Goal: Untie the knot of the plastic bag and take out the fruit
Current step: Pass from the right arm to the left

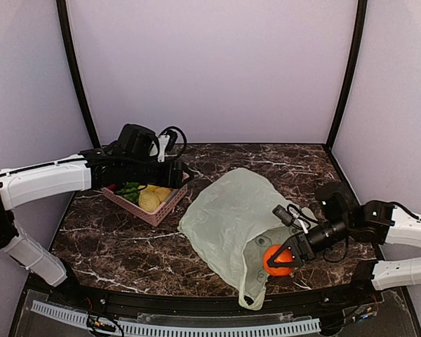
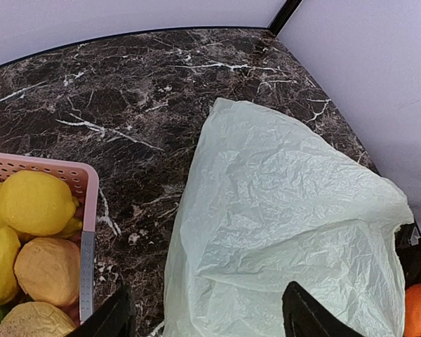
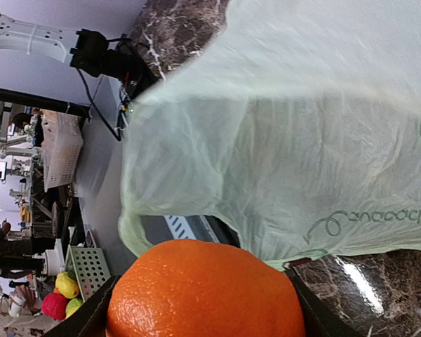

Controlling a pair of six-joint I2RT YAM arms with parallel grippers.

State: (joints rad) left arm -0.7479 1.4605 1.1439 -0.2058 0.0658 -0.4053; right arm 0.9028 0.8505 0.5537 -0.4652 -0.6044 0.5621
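Note:
The pale green plastic bag [image 1: 228, 214] lies crumpled mid-table, also filling the left wrist view [image 2: 288, 210]. No knot shows on it, and a handle loop [image 1: 252, 298] hangs loose at the near edge. My right gripper [image 1: 281, 260] is shut on a round orange fruit [image 1: 278, 261] just at the bag's right side. The orange fruit [image 3: 203, 291] sits between the black fingers [image 3: 312, 316], with the bag [image 3: 302, 140] behind it. My left gripper [image 1: 184, 175] hovers at the pink basket's right end, open and empty [image 2: 207, 312]. A brown oval fruit [image 2: 48, 270] and a yellow one [image 2: 35, 202] lie in the basket.
The pink basket [image 1: 126, 205], whose rim [image 2: 56, 167] shows in the left wrist view, sits at the left and also holds green pieces [image 1: 130, 191] and a pale textured round piece [image 1: 149, 201]. Dark marble table [image 1: 112, 246] runs to purple walls; a perforated rail lines the near edge.

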